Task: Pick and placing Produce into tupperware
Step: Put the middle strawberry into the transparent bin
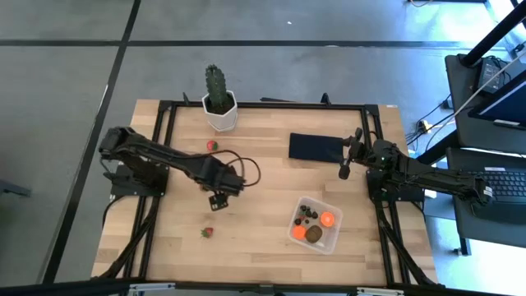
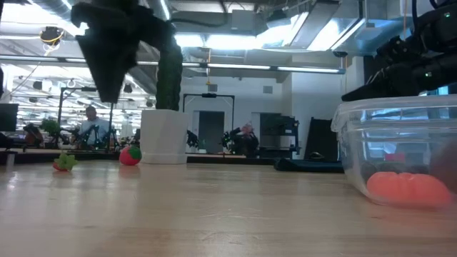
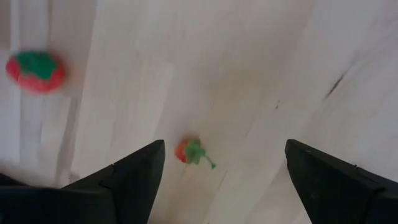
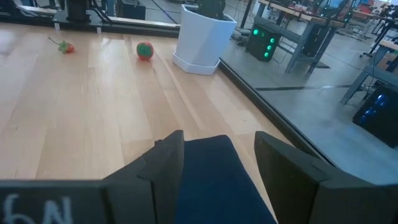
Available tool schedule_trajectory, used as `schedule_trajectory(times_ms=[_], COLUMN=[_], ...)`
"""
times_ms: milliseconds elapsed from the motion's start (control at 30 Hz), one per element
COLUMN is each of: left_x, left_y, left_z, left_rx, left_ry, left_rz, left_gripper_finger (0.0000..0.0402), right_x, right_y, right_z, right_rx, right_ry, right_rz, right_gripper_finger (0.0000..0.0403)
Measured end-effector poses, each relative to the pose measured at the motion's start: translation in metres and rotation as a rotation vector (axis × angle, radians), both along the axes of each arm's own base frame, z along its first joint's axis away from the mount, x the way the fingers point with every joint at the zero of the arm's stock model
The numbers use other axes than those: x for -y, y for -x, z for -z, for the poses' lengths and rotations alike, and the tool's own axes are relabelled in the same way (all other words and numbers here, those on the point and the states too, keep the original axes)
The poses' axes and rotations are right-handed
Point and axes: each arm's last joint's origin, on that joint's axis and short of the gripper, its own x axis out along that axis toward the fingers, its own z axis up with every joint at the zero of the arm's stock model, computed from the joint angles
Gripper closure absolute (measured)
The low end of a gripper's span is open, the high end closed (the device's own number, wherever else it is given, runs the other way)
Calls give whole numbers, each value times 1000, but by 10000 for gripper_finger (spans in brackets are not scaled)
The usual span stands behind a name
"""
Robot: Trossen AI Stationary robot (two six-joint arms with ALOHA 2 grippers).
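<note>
A pale wooden table [image 1: 255, 247] fills the middle of the high view, on a grey floor crossed by dark lines. Nearest the lower edge, right of centre, the clear tupperware [image 1: 316, 224] holds orange balls, dark berries and a brown oval. Left of it a small strawberry [image 1: 207, 233] lies alone on the wood. Just above that hangs the left gripper [image 1: 218, 198], fingers spread wide and empty. Higher, a second strawberry [image 1: 212, 145] sits near the cactus in its white pot [image 1: 220, 108]. At right, the right gripper [image 1: 345, 166] waits, jaws parted, beside the flat black rectangle [image 1: 316, 148]. In the low view, one person is seen among robot stations in a bright workshop beyond the table.
</note>
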Motion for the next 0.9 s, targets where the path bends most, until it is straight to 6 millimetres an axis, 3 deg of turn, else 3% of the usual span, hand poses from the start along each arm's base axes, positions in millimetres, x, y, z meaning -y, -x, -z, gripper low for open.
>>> schedule_trajectory(times_ms=[167,400,500,900], left_x=[-9,-21,-23,-22], left_y=[30,60,65,67], left_z=[12,47,58,81], left_rx=[62,58,42,83], left_ry=[2,-73,-56,54], left_rz=[-142,-458,-541,-520], left_gripper_finger=[80,80,80,80], right_x=[0,0,0,0], right_y=[0,0,0,0], right_z=[0,0,0,0], right_rx=[-1,-1,-1,-2], right_ry=[-3,-4,-3,-3], right_rz=[1,1,1,1], right_gripper_finger=[205,205,205,205])
